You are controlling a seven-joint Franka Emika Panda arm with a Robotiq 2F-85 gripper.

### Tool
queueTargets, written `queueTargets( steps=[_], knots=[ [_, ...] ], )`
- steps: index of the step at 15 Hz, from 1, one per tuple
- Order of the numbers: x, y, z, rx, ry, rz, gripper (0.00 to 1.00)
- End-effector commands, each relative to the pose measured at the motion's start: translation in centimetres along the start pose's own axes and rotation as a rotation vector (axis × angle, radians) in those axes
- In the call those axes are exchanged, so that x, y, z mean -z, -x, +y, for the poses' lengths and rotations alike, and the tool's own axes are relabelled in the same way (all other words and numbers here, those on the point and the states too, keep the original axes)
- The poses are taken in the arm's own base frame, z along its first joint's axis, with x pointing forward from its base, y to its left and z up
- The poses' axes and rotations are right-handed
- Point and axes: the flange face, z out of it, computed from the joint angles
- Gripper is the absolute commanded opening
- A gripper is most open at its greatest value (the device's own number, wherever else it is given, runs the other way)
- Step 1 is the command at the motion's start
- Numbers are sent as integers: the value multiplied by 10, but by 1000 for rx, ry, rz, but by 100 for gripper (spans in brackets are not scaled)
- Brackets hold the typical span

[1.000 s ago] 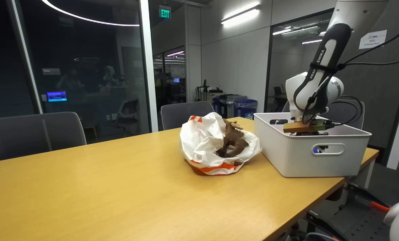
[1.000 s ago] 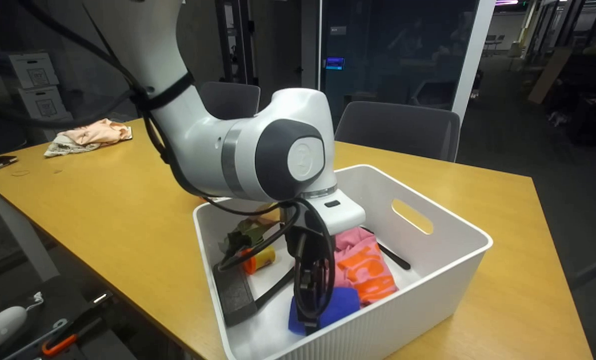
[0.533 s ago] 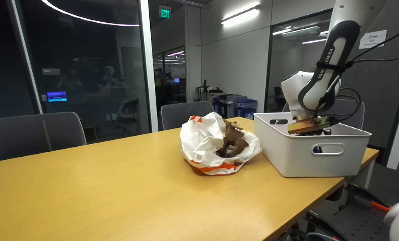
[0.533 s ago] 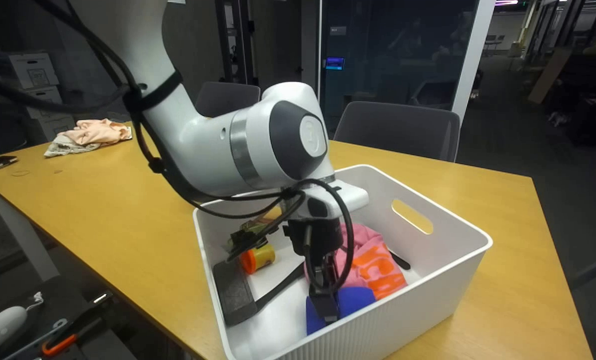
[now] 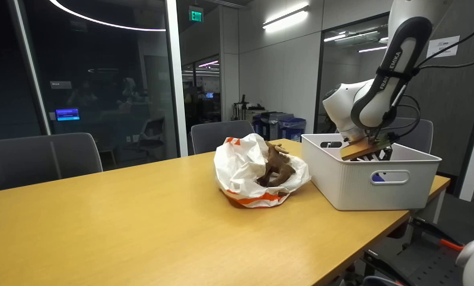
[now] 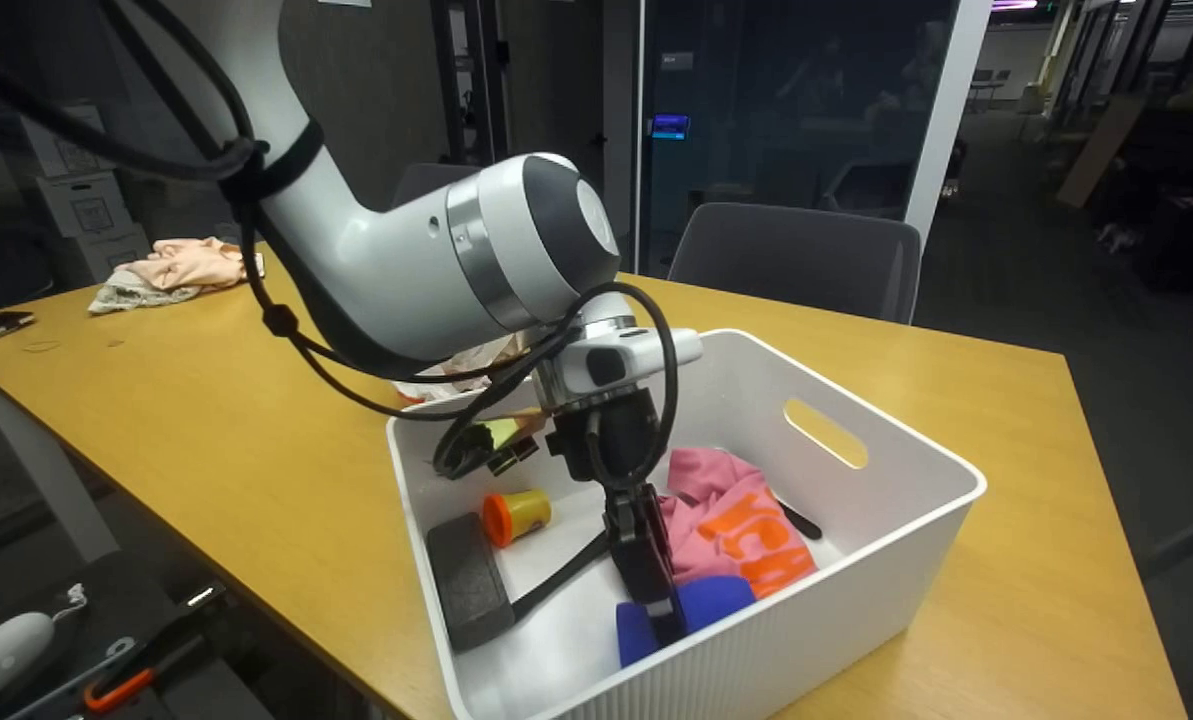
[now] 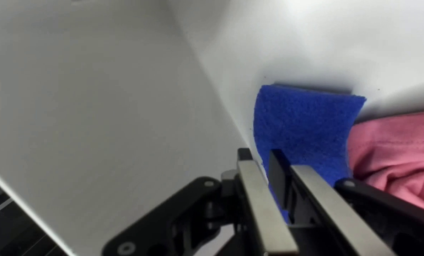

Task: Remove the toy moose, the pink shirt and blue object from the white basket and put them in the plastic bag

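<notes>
My gripper [image 7: 262,156] reaches down into the white basket [image 5: 380,190], tilted, close to one wall. Its fingers stand a narrow gap apart; no held thing shows between them. The blue object [image 7: 304,121] lies flat on the basket floor, one finger over it and the other beside its edge by the wall. Touching it on the side away from that wall is the crumpled pink shirt [image 6: 736,520] with orange print. The brown toy moose [image 5: 278,167] sits in the mouth of the white plastic bag [image 5: 237,167], outside the basket on the table.
Also in the basket are a yellow tub with an orange lid [image 6: 518,515], a dark block [image 6: 469,580] with a black strap, and a black stick [image 6: 799,520]. Folded cloth [image 6: 191,265] lies at the far end of the table [image 5: 141,222]. The basket's walls surround the gripper.
The arm has tilted, its wrist leaning over while the fingertips stay low. In an exterior view the blue object and the pink shirt have shifted a little to the right.
</notes>
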Motion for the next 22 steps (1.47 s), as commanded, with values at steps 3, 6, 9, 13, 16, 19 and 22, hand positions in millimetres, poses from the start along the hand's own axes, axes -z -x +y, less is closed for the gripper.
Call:
queueTargets(
  steps=[3, 6, 9, 13, 16, 19, 22],
  knots=[
    [31, -13, 14, -38, -139, -34, 68],
    [28, -13, 4, -46, -132, -64, 90],
    [26, -13, 4, -42, -133, -75, 100],
    [15, 0, -6, -57, -286, -94, 100],
    [2, 1, -10, -56, -383, -69, 100],
    [-8, -18, 0, -32, -301, 51, 100],
    [-14, -34, 15, -16, -263, 133, 100]
  ],
)
